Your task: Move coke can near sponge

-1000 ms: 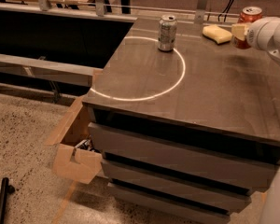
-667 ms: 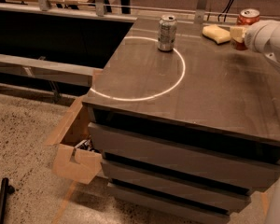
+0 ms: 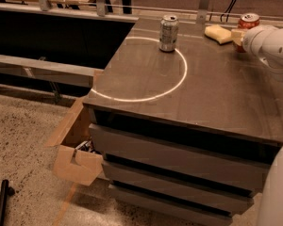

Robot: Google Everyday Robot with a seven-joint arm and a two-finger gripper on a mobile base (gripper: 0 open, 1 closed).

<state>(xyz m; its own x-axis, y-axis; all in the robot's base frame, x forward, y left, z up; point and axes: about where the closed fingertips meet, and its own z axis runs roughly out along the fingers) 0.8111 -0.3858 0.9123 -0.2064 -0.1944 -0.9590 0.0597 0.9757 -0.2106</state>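
The red coke can (image 3: 249, 20) is held upright in my gripper at the far right corner of the dark table (image 3: 212, 93). The pale yellow sponge (image 3: 218, 33) lies just left of it near the far edge. My gripper (image 3: 237, 36), at the end of the white arm (image 3: 270, 45), is closed on the coke can and hides its lower part. It sits just right of the sponge.
A silver-grey can (image 3: 169, 33) stands at the far edge of a white circle (image 3: 179, 81) drawn on the table. An open cardboard box (image 3: 78, 160) sits on the floor at the table's left front. A railing (image 3: 61, 68) runs along the left.
My gripper and arm have shifted slightly left and down, carrying the coke can closer to the sponge. The silver-grey can and the sponge have not moved.
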